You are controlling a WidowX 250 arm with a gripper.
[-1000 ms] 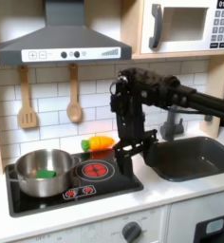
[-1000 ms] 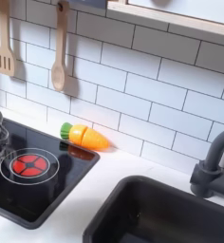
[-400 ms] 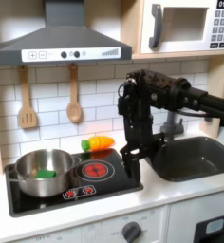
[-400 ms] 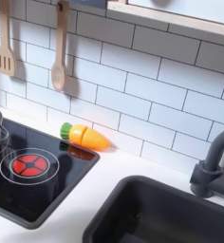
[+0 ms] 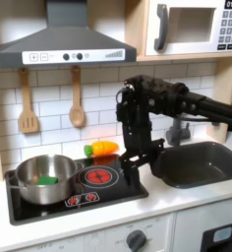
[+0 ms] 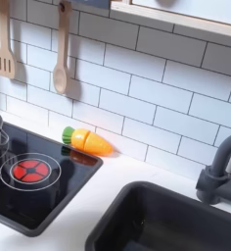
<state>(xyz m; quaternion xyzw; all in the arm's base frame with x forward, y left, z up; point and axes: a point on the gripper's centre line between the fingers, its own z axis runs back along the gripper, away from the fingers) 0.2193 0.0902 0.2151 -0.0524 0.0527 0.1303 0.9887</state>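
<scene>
While the white tabletop [image 5: 182,202] runs along the front, the toy stove [image 5: 64,192] sits nearest on it in the first exterior view, with a silver pot [image 5: 44,179] on its left burner holding a small green piece [image 5: 49,180] and a red burner [image 5: 98,176] to the right. Just above that burner's right edge hangs the tool [image 5: 131,165], pointing down; its jaws stand wide apart. Behind it and to the first exterior view's left lies the toy carrot [image 5: 103,149], on the tabletop against the tiled wall, its long axis running sideways along the wall, green top to the left in both exterior views [image 6: 89,140]. Right of the tool is the dark sink [image 5: 202,162] with its faucet [image 5: 179,126]. Farther back, a spatula [image 5: 28,103] and wooden spoon [image 5: 77,98] hang on the wall.
</scene>
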